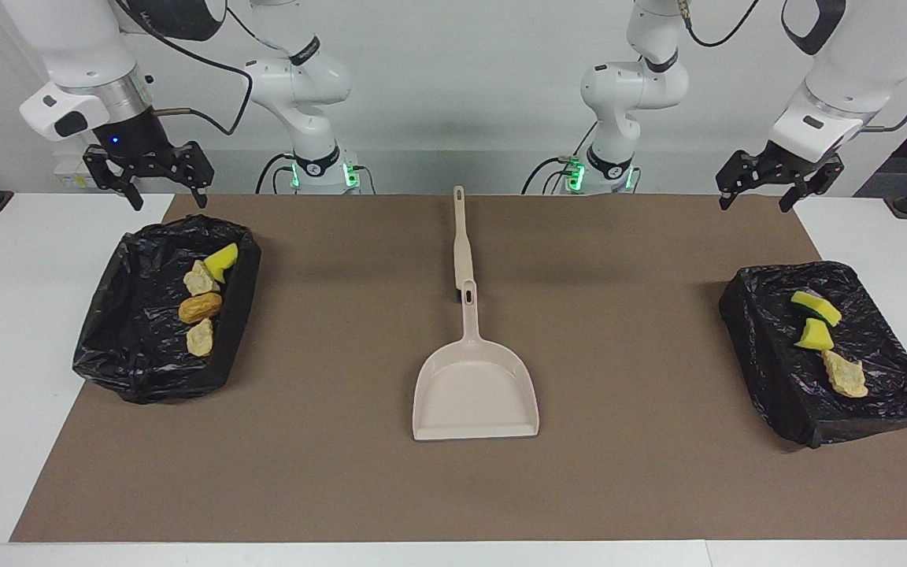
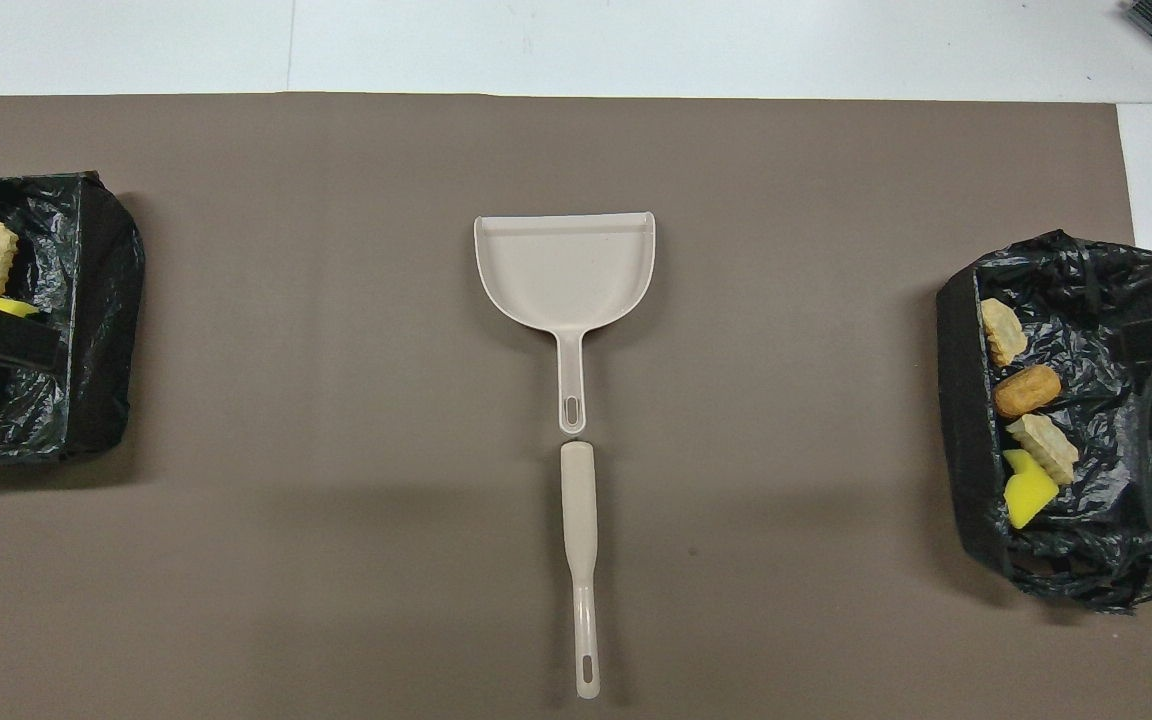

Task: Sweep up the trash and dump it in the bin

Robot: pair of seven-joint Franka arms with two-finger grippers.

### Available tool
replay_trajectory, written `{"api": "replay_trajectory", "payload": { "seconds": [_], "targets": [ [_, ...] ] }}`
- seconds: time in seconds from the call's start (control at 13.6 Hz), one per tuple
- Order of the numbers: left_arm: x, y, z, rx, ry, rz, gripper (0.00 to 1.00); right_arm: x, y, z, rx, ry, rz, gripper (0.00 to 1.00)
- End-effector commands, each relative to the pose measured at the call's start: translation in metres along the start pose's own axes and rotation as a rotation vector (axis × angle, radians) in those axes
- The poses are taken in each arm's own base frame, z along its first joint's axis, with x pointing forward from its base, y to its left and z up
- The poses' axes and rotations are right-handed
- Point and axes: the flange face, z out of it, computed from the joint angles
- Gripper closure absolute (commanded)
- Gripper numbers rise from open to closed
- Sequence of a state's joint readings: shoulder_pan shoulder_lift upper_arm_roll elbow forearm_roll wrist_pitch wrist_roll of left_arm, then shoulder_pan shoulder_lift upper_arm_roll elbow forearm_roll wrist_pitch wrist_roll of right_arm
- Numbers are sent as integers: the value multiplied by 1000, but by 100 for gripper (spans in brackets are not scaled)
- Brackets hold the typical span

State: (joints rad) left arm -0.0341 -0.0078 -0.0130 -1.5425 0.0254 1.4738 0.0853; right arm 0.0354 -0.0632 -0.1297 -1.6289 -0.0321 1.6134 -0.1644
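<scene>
The trash lies in two bins lined with black bags. The bin at the right arm's end (image 1: 107,346) holds a yellow sponge chunk (image 1: 223,260), two beige lumps (image 1: 200,337) and the orange-brown lump (image 1: 200,307). The bin at the left arm's end (image 1: 886,394) holds a green-backed sponge (image 1: 816,307), a yellow chunk (image 1: 814,336) and a beige lump (image 1: 845,372). My right gripper (image 1: 166,197) is open and empty, raised high above its bin. My left gripper (image 1: 764,197) is open and empty, raised the same way above its bin.
A beige dustpan (image 1: 475,394) lies in the middle of the brown mat (image 1: 642,472), mouth away from the robots. A beige brush (image 1: 461,236) lies in line with its handle, nearer to the robots. White table (image 1: 20,260) shows around the mat.
</scene>
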Motion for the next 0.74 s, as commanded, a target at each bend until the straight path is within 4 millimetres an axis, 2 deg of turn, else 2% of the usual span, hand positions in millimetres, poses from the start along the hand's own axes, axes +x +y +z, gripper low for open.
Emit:
{"api": "replay_trajectory", "payload": {
  "seconds": [0.0, 0.22, 0.44, 0.66],
  "targets": [
    [-7, 3, 0, -1, -3, -6, 0, -1, -4, 1, -5, -8, -28, 0],
    [-7, 4, 0, -2, -3, -8, 0, -7, 12, 2, -2, -28, -19, 0],
    [-7, 2, 0, -8, -3, -10, 0, -6, 5, 1, -3, -29, -43, 0],
    [-7, 4, 0, -10, -6, -7, 0, -9, 17, 0, -11, -36, -34, 0]
  ]
}}
